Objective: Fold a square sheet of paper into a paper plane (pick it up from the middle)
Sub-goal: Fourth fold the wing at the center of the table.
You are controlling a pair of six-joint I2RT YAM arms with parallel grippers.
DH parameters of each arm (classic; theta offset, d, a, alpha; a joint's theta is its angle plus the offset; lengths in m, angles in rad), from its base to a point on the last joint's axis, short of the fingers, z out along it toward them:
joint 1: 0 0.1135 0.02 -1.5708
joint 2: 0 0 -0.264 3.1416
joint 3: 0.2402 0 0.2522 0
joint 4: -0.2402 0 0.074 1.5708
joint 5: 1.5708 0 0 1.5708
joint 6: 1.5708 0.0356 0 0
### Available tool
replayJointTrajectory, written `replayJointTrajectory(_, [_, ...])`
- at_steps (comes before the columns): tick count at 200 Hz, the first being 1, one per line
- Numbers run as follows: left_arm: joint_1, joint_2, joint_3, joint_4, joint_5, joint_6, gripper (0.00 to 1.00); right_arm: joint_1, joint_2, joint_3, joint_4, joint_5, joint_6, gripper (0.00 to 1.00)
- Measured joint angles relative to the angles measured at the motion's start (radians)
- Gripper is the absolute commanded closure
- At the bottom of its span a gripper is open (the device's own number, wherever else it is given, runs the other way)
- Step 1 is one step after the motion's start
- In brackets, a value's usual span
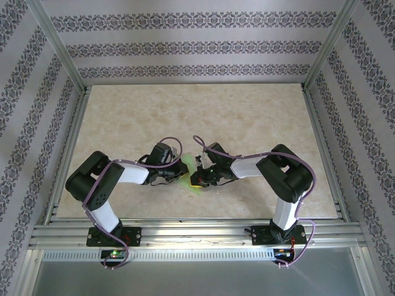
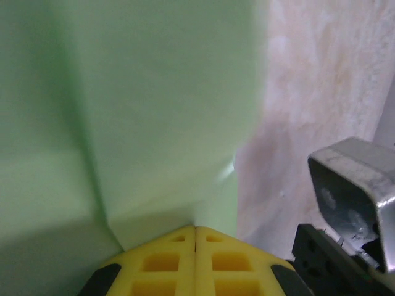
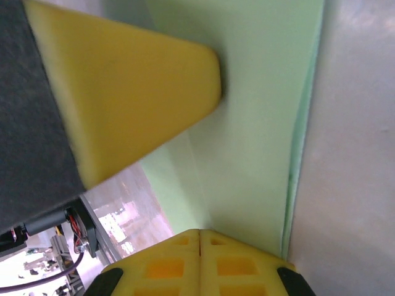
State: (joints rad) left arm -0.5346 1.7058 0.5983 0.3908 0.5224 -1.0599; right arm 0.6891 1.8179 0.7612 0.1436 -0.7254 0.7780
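Note:
The pale green sheet of paper point(image 1: 184, 166) lies between my two grippers on the middle of the table, folded, with creases showing. My left gripper point(image 1: 179, 175) is shut on it. In the left wrist view the paper point(image 2: 142, 111) runs straight into the closed seam of the yellow fingertips point(image 2: 166, 259). My right gripper point(image 1: 200, 179) is shut on it too, and the paper point(image 3: 259, 123) enters its closed jaws point(image 3: 199, 233). The left gripper's yellow finger point(image 3: 129, 92) presses on the paper just above. Most of the paper's outline is hidden, so I cannot tell whether it forms the paper plane.
The beige marbled table point(image 1: 197, 117) stretches behind and to both sides of the grippers. Aluminium rails point(image 1: 185, 231) frame its near edge, and patterned walls enclose it. A metal part of the right arm point(image 2: 355, 191) sits close to my left fingers.

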Motion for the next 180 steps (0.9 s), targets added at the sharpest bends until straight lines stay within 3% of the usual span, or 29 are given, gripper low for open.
replayJointTrajectory(50, [0.043,0.003,-0.009,0.021,0.004,-0.017,0.96,-0.003,0.005,-0.014,0.027,-0.021,-0.001,1.00])
replayJointTrajectory(140, [0.249,0.028,0.103,-0.124,-0.004,0.069,0.96,-0.007,0.005,-0.026,0.052,-0.036,-0.019,1.00])
replayJointTrajectory(180, [0.262,0.006,0.150,-0.207,-0.003,0.108,0.95,-0.013,0.002,-0.032,0.048,-0.050,-0.028,1.00])
